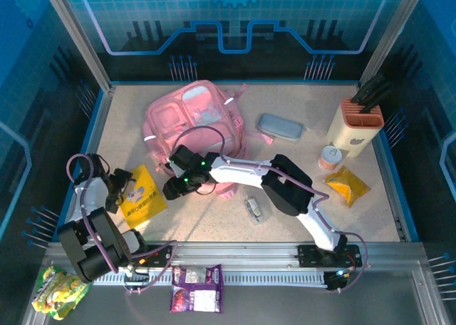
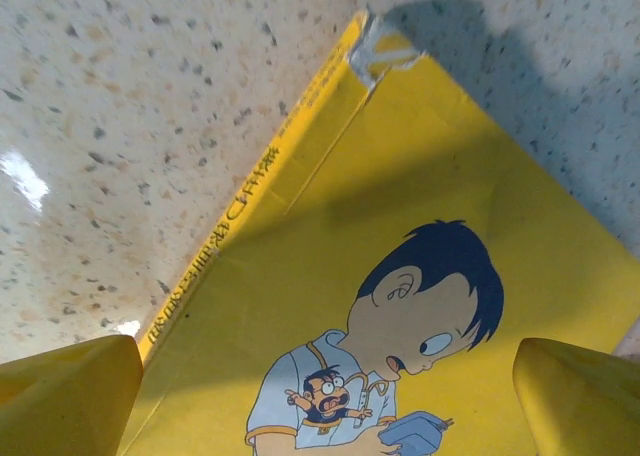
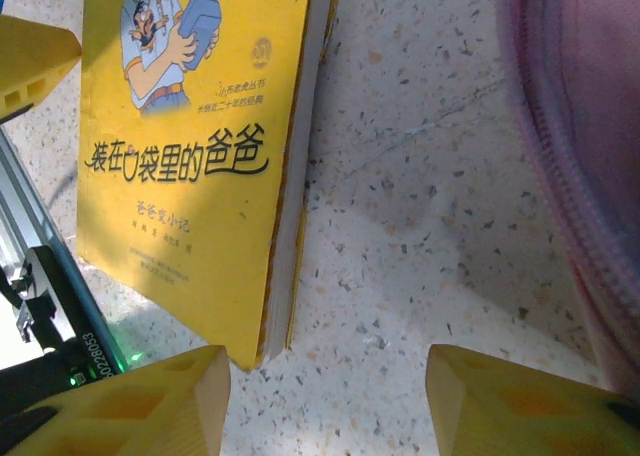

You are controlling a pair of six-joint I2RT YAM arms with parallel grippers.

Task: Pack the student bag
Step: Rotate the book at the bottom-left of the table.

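The student bag [image 1: 191, 120] is a big pink backpack lying at the back middle of the table; its pink zipped edge [image 3: 590, 176] fills the right side of the right wrist view. A yellow book [image 1: 142, 197] with a cartoon boy on its cover [image 2: 400, 276] lies flat in front of the bag, to its left. My left gripper [image 1: 117, 186] hovers over the book's left part, open, with the cover between its fingertips [image 2: 70, 396]. My right gripper [image 3: 325, 406] is open just right of the book's edge [image 3: 190, 126], over bare table between book and bag, holding nothing.
A grey pencil case [image 1: 279, 127] lies right of the bag. Further right stand a beige holder with dark handles [image 1: 356, 125], a small can [image 1: 330, 156] and a yellow packet [image 1: 347, 184]. A small clear item [image 1: 254, 209] lies mid-table. Snack packets [image 1: 196, 288] sit on the front rail.
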